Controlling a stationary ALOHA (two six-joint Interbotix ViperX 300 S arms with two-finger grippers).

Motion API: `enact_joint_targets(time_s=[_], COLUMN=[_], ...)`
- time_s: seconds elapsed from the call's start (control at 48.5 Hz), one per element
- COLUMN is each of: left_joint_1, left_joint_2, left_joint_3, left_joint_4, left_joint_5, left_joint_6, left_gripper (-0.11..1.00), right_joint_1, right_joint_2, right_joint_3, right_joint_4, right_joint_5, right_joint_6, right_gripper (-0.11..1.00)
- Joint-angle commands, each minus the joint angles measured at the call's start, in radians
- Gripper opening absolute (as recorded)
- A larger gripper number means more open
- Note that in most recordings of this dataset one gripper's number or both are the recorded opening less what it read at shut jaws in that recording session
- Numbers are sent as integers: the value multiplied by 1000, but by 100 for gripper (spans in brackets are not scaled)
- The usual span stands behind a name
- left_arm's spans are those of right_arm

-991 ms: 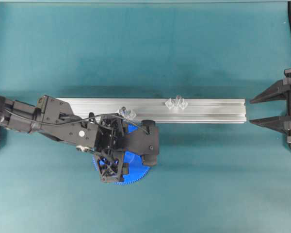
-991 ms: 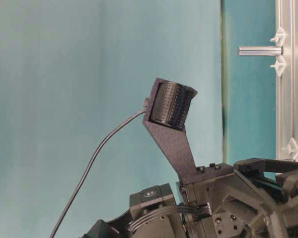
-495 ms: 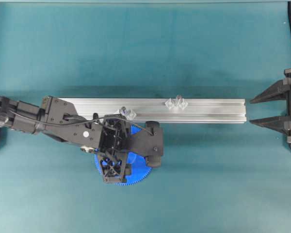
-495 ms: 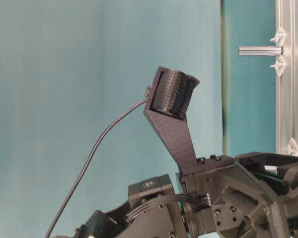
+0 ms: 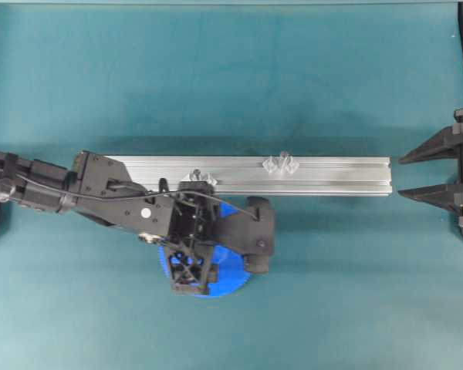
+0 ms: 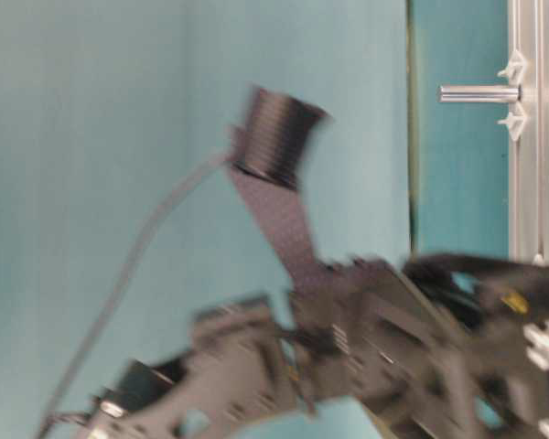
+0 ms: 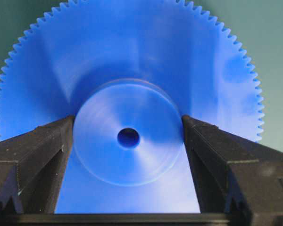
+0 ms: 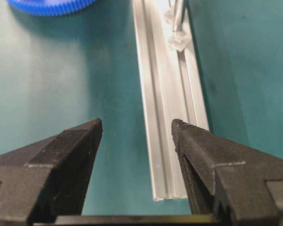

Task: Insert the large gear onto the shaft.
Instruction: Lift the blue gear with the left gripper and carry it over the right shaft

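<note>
So we've got the left jaws (image 7: 128, 136) clamped either side of the raised hub of the big blue gear (image 7: 132, 70), one finger (image 7: 35, 160) at 9 o'clock of the hub and the other at 3 o'clock, both touching it (the little centre hole sits right between them). From overhead the gear (image 5: 228, 274) peeks out from under the left arm, just at the 6 o'clock side of the aluminium rail (image 5: 332, 176) lying across the teal worktop (image 5: 216, 69). Two clear-based pins stand on that rail: the nearer shaft (image 5: 197, 176) sits right at 12 o'clock of the gear, the other pin (image 5: 282, 163) further along toward 3 o'clock. Right jaws (image 8: 137, 136) are spread wide with nothing between them, parked off at the 3 o'clock edge, well apart from everything. The table-level view is blurred.
</note>
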Motion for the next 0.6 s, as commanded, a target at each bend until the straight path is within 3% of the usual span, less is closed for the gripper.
enact_joint_targets(time_s=[0.0,0.372,0.578], left_joint_1=[-6,51,112], left_joint_2=[-26,-26,-26], left_joint_3=[-66,-183,-252], left_joint_4=[-2,0,0], left_joint_5=[17,64,66], left_joint_6=[9,101,201], left_gripper=[78,78,78], right_joint_1=[3,2,2], right_joint_2=[3,-11,-18], right_joint_3=[-9,-8,-8], right_joint_4=[0,0,0], right_joint_5=[-8,-8,-3], right_joint_6=[6,6,6], right_gripper=[69,69,69])
